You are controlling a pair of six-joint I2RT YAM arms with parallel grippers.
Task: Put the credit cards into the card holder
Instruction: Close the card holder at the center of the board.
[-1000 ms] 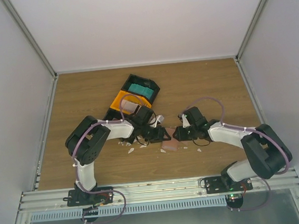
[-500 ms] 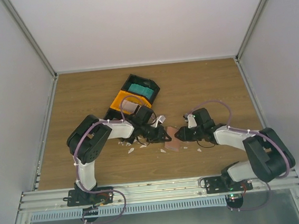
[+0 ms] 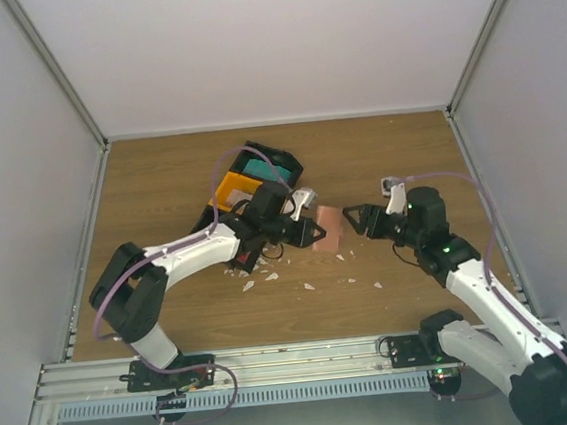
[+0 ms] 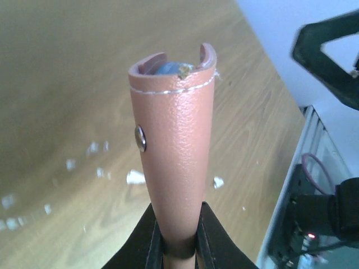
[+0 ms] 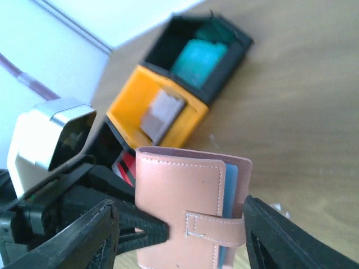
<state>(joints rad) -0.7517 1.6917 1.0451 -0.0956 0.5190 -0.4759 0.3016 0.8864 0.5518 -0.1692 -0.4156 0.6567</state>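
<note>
From above, the card holder point(image 3: 330, 228) is seen held over the middle of the table point(image 3: 398, 151), clamped at its left end by the left pincer point(image 3: 311, 232). The right pincer point(image 3: 357, 217) is poised just beside the other end, jaws spread. A black-and-orange tray point(image 3: 255, 175) is set behind the left arm, and white scraps point(image 3: 309, 286) are scattered on the wood. On the left wrist view, the holder's lower end is pinched tight between the two fingers point(image 4: 154, 246), with a metal stud point(image 4: 140, 138) on its side and light blue showing inside its top. On the right wrist view, the holder is framed between the wide-open fingers point(image 5: 73, 235), strap facing the camera; contact with either finger cannot be made out. A red credit card point(image 5: 125, 166) is spotted in a black compartment of the tray.
</note>
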